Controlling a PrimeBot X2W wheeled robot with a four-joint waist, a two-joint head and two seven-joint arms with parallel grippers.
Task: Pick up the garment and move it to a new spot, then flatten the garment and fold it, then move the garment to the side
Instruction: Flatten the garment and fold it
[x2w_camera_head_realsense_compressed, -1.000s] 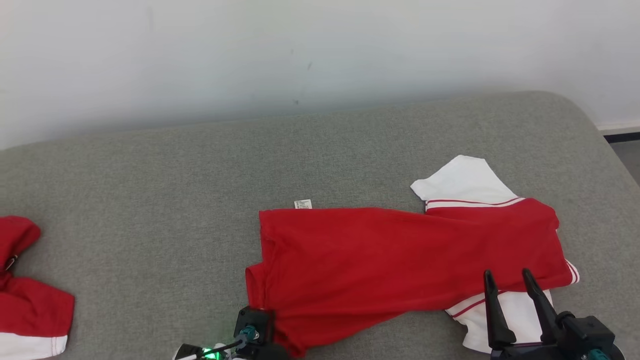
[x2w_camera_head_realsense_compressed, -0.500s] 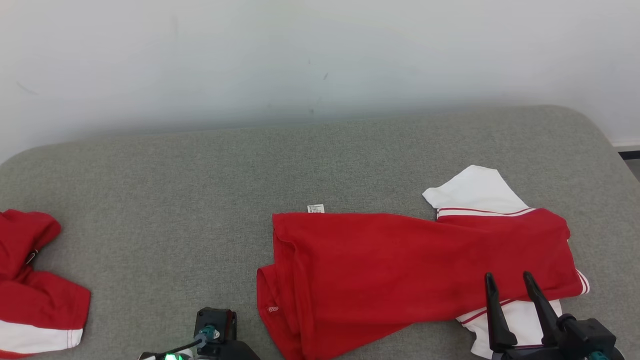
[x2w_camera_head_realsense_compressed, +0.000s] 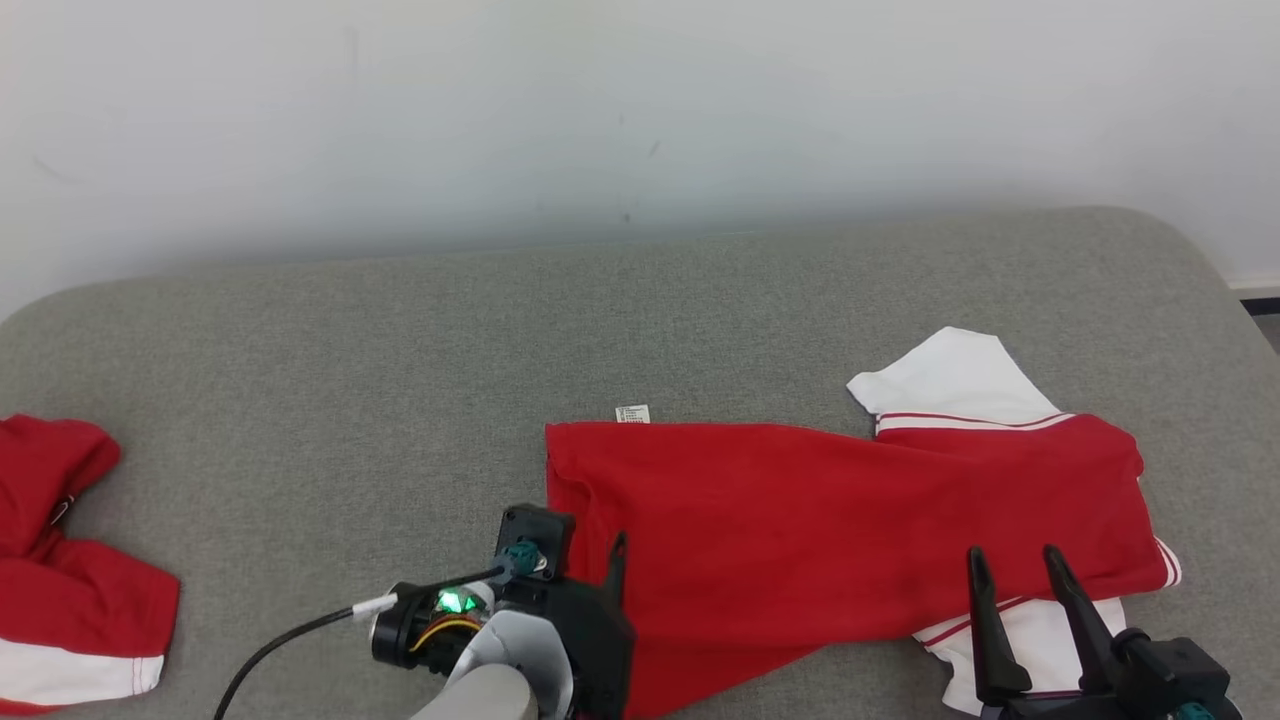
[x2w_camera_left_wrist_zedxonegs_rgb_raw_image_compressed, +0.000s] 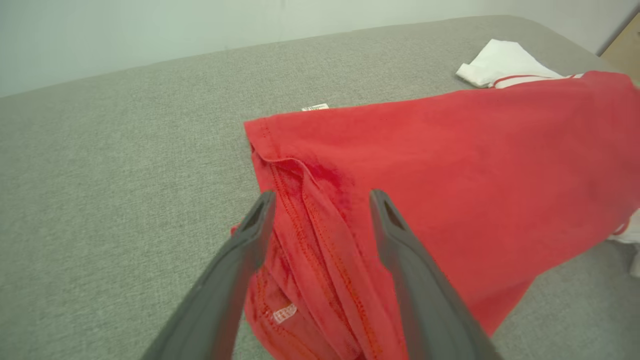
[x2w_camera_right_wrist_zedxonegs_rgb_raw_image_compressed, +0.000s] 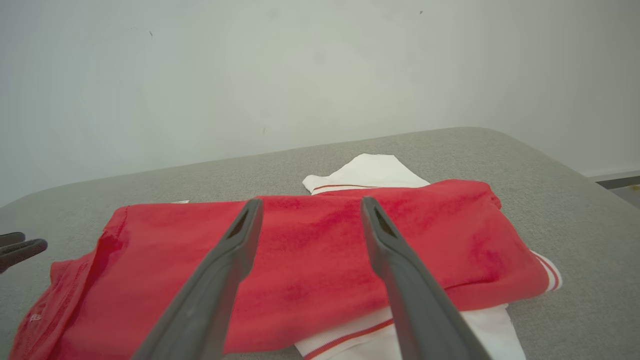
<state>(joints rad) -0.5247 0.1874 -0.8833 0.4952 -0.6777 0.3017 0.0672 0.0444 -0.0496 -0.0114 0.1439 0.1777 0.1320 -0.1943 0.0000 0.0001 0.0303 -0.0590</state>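
Plain white wall (x2w_camera_head_realsense_compressed: 600, 120) at the back, and up against it a big grey fabric-covered surface (x2w_camera_head_realsense_compressed: 350, 380) with rounded corners. Going by the head view, the garment (x2w_camera_head_realsense_compressed: 850, 520) is a red tee with white sleeves, lying stretched sideways from about the middle of the surface out toward 3 o'clock, fairly flat but doubled over on itself. One white sleeve (x2w_camera_head_realsense_compressed: 950, 375) pokes out at its 1 o'clock end, and more white with red stripes sticks out from under the red at about 4 o'clock. A little white label (x2w_camera_head_realsense_compressed: 632, 413) peeks out at the garment's 11 o'clock corner. The left gripper (x2w_camera_left_wrist_zedxonegs_rgb_raw_image_compressed: 322, 195) is down at 6 o'clock, right at the garment's hem end. In its wrist view the two dark fingers are spread wide with the stitched hem lying between them, not clamped on anything, though I can't tell if they touch the fabric. There's a green light (x2w_camera_head_realsense_compressed: 455, 602) glowing on that wrist and a black cable (x2w_camera_head_realsense_compressed: 290, 640) trailing off toward 8 o'clock. The right gripper (x2w_camera_head_realsense_compressed: 1011, 552) sits at about 5 o'clock by the striped sleeve end, fingers wide apart too, holding nothing. Way over at 9 o'clock, well apart, a second red-and-white garment (x2w_camera_head_realsense_compressed: 70, 580) lies crumpled at the edge.
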